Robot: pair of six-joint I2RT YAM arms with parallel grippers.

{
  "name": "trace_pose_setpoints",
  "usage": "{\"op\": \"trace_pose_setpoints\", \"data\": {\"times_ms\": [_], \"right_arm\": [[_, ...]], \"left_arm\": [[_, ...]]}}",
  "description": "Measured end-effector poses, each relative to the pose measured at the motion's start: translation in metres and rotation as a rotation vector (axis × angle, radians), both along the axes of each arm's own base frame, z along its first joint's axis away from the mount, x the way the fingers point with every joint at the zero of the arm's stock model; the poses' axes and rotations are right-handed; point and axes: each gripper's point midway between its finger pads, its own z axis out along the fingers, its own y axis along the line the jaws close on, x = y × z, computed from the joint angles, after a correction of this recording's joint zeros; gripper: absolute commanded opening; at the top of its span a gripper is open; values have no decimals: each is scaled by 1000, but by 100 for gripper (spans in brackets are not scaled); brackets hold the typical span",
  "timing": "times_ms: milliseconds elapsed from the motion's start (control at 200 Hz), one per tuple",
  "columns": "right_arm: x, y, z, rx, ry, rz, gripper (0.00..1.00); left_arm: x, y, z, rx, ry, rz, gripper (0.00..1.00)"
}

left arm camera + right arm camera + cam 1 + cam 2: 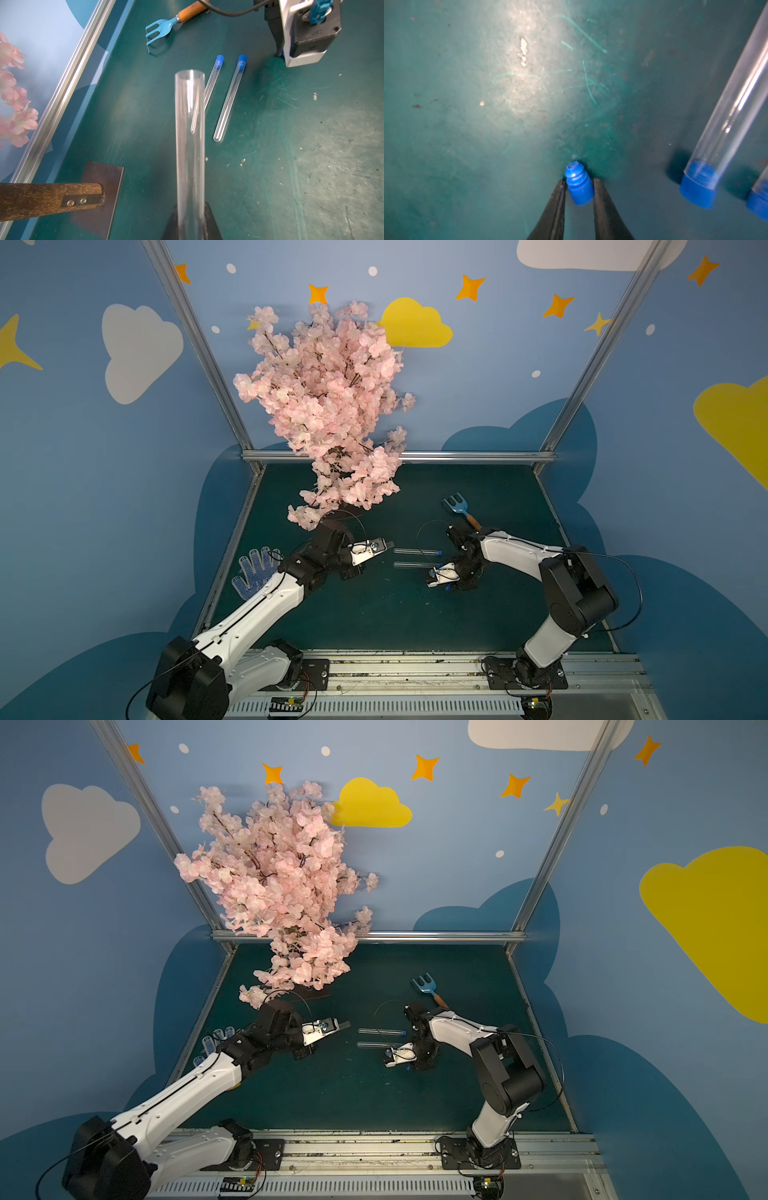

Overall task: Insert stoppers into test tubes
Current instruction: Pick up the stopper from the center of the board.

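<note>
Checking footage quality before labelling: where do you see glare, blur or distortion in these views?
Right wrist: glare patch on the mat, loose stopper slightly soft. Left wrist: held test tube blurred, streaked with reflections. Both top views: frame posts splay outward.

three tubes (189,145) (211,83) (229,99), three stoppers (219,61) (242,61) (579,187), one fork (160,31), apparently one glove (255,572)

Two stoppered tubes (229,99), one open tube (189,135)

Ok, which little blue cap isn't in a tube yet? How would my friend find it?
Find the big pink blossom tree, then look across the green table to the right arm's hand. Between its black fingers sits the loose blue stopper. Its two blue neighbours are plugged into clear tubes; this one is bare.
</note>
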Motion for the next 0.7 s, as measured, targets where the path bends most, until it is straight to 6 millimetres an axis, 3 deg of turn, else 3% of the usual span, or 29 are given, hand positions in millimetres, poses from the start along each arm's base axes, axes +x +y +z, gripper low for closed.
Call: {"op": "trace_pose_setpoints", "data": {"times_ms": [701], "right_arm": [[0,0,0,1,5,-16,17]], "left_arm": [[0,0,0,2,-1,2,2]]}}
